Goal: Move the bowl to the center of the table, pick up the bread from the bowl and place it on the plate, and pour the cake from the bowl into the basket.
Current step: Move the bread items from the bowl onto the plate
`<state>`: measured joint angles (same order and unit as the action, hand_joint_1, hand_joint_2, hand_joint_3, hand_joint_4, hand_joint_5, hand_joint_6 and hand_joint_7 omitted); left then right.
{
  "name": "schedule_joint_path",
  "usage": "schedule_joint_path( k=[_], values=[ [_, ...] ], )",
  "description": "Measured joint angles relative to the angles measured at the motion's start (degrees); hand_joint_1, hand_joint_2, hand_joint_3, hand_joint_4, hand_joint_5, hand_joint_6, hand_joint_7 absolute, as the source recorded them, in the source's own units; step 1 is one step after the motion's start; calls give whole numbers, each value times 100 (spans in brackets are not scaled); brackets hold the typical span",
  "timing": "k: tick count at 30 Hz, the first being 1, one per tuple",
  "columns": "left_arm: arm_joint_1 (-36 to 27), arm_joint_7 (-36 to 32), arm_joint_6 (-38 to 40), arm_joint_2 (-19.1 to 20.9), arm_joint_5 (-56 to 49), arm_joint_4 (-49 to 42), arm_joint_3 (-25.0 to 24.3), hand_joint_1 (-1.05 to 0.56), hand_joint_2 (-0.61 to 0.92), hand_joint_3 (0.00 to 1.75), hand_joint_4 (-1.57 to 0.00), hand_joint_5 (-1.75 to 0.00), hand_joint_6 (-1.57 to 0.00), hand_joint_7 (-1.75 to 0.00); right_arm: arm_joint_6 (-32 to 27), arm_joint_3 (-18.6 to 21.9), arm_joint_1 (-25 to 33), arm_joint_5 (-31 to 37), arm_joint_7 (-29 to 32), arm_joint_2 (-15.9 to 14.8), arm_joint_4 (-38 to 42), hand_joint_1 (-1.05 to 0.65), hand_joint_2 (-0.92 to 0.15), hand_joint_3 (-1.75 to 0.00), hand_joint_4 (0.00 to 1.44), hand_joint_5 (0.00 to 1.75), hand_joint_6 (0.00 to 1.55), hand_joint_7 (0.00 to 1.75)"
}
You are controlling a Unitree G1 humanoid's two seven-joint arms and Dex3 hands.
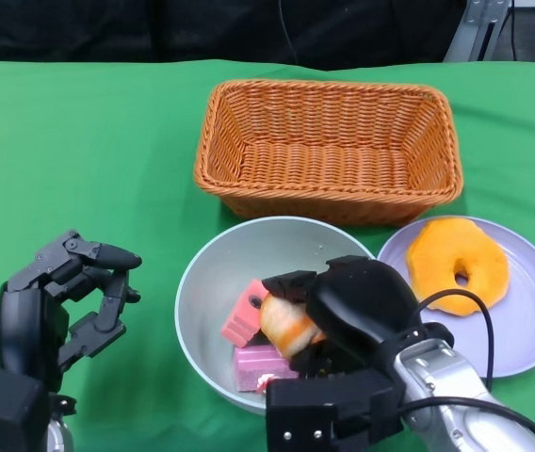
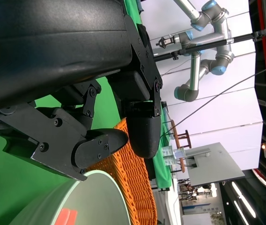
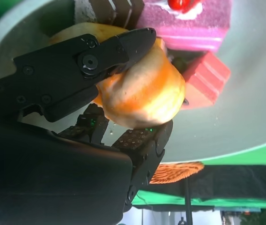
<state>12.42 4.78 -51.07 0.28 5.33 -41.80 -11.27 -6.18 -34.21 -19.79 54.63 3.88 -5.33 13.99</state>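
A pale grey-green bowl (image 1: 206, 282) sits in front of the wicker basket (image 1: 329, 151), and its rim (image 2: 77, 201) shows in the left wrist view. Inside it my right hand (image 1: 343, 301) grips an orange-and-cream bread roll (image 1: 286, 325); the right wrist view shows its fingers (image 3: 109, 51) clamped around the roll (image 3: 142, 89). A pink cake slice (image 1: 260, 364) and a red cake piece (image 1: 244, 315) lie in the bowl beside it. A lilac plate (image 1: 531, 311) to the right carries an orange ring-shaped bread (image 1: 456, 264). My left hand (image 1: 60, 301) hovers left of the bowl, holding nothing, fingers curved but apart.
The green tablecloth (image 1: 79, 151) covers the whole table. The basket (image 2: 133, 187) stands empty just behind the bowl. A grey robot arm (image 2: 203, 42) and a small table stand far off in the room behind.
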Motion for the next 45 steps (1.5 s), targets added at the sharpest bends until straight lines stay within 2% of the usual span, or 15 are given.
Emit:
schedule_joint_path(
  k=[1, 4, 7, 14, 17, 20, 26, 34, 38, 40, 43, 45],
  values=[
    [0, 0, 0, 0, -1, 0, 0, -10, 65, 82, -81, -148, -88, -106, 71, 16, 3, -46, 126, -1, 56, -27, -90, 0, 74, 142, 118, 6],
    [0, -1, 0, 1, -5, -1, 0, -9, 65, 83, -81, -148, -88, -106, 388, 139, 48, -283, 576, -1, 226, -25, -91, -1, 74, 157, 120, 6],
    [0, -2, -10, 3, -7, -4, -2, -9, 64, 83, -81, -148, -88, -107, 701, 238, 126, -524, 893, -37, 291, -25, -91, -1, 72, 164, 121, 6],
    [1, -1, -19, 4, -2, -15, -9, -11, 64, 81, -81, -149, -87, -107, 1147, 596, 341, -971, 1224, -119, 204, -22, -91, -1, 69, 161, 120, 5],
    [6, -1, -19, 10, -1, -34, -11, -11, 65, 80, -81, -148, -87, -107, 1180, 729, 449, -1032, 1300, -147, -24, -21, -90, -1, 75, 145, 119, 5],
    [10, 0, -19, 12, 6, -61, -12, -11, 66, 79, -81, -147, -88, -106, 1236, 902, 501, -1132, 1321, -187, -330, -19, -90, -1, 80, 137, 120, 5],
    [20, 17, -19, 38, 55, -88, -11, -12, 69, 71, -80, -147, -87, -107, 1400, 1180, 709, -1318, 1328, -241, -805, -16, -92, -2, 82, 144, 124, 10],
    [24, 12, -19, 65, 26, -112, -12, -12, 70, 70, -81, -146, -87, -108, 1430, 1587, 1129, -1621, 1093, -259, -1844, -17, -91, -3, 78, 155, 121, 19],
    [26, -6, -19, 70, -18, -113, -10, -12, 70, 72, -82, -147, -87, -108, 1473, 1906, 1161, -1570, 1203, -350, -2013, -13, -90, -3, 77, 163, 118, 29],
    [26, -6, -19, 82, -15, -114, -14, -12, 69, 73, -82, -148, -87, -108, 1598, 2130, 1158, -1546, 1355, -539, -1919, -15, -90, -3, 77, 164, 115, 36],
    [26, -4, -19, 96, -8, -114, -12, -11, 68, 74, -81, -148, -87, -107, 1685, 2440, 1156, -1531, 1546, -802, -1641, -14, -92, -4, 74, 165, 98, 63],
    [26, 0, -18, 97, 10, -113, -12, -11, 68, 76, -81, -148, -87, -107, 1683, 2610, 1180, -1533, 1569, -968, -1516, -13, -92, -4, 71, 163, 94, 68]
  ],
)
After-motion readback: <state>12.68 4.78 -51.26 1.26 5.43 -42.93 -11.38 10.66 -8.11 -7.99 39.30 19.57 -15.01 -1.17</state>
